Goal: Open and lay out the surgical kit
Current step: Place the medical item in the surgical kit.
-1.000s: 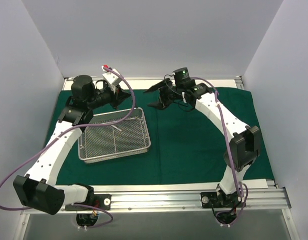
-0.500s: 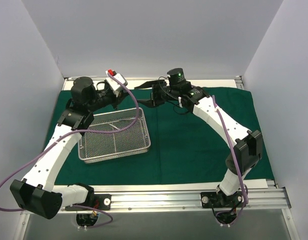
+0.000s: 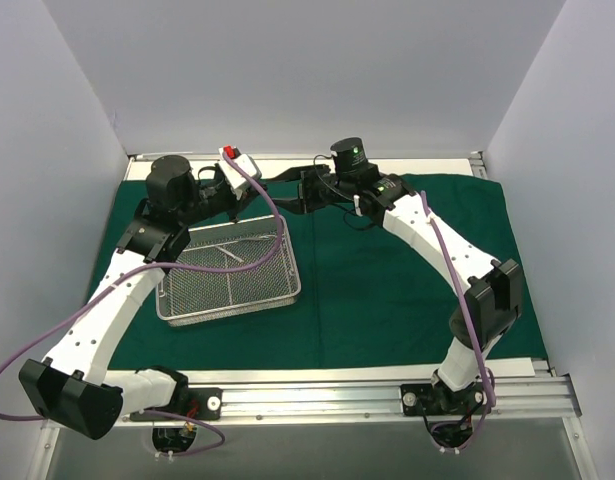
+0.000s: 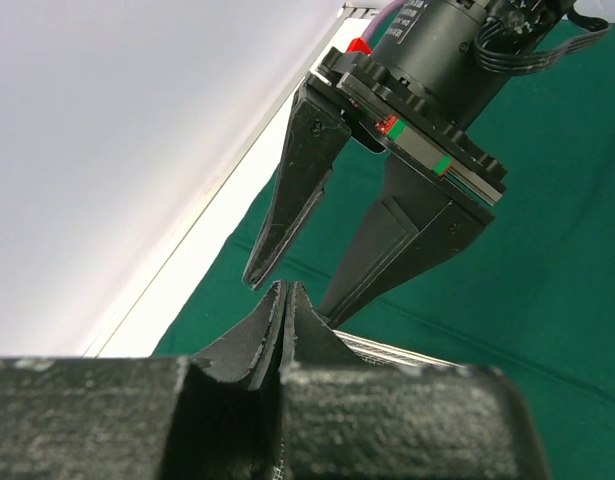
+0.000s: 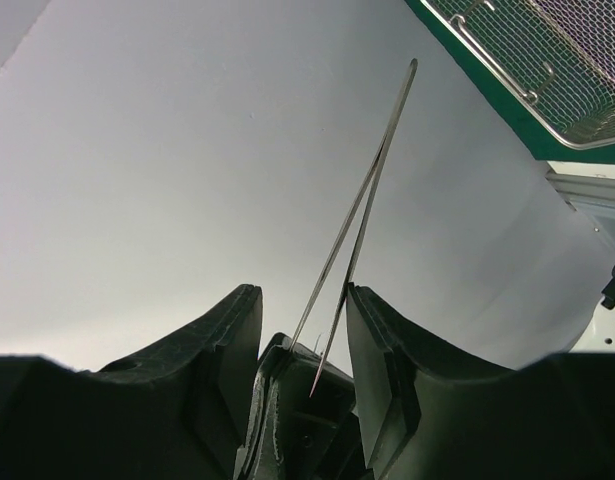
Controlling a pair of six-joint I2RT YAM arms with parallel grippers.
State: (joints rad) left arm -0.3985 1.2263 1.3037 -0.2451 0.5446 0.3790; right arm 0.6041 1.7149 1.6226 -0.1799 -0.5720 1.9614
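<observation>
The dark green drape [image 3: 387,280] lies spread flat on the table. The silver wire-mesh tray [image 3: 227,309] sits on its left part with a thin metal instrument [image 3: 232,257] inside. My left gripper [image 3: 255,193] hovers behind the tray's far right corner and is shut; the right wrist view shows its tips [image 5: 277,400] pinching one leg of thin metal tweezers [image 5: 372,175]. My right gripper [image 5: 300,292] is open, its fingers [image 4: 287,190] straddling the left tips and the tweezers, whose other leg rests against the right finger. The tweezers do not show in the left wrist view.
White walls stand close at the back and on both sides. An aluminium rail [image 3: 337,395] runs along the front edge. A purple cable [image 3: 272,215] loops from the left wrist over the tray. The tray's corner also shows in the right wrist view [image 5: 547,60].
My right gripper has moved left along the back of the drape until its open fingers enclose the left gripper's tips. The left gripper has shifted slightly right. The tray has not moved.
</observation>
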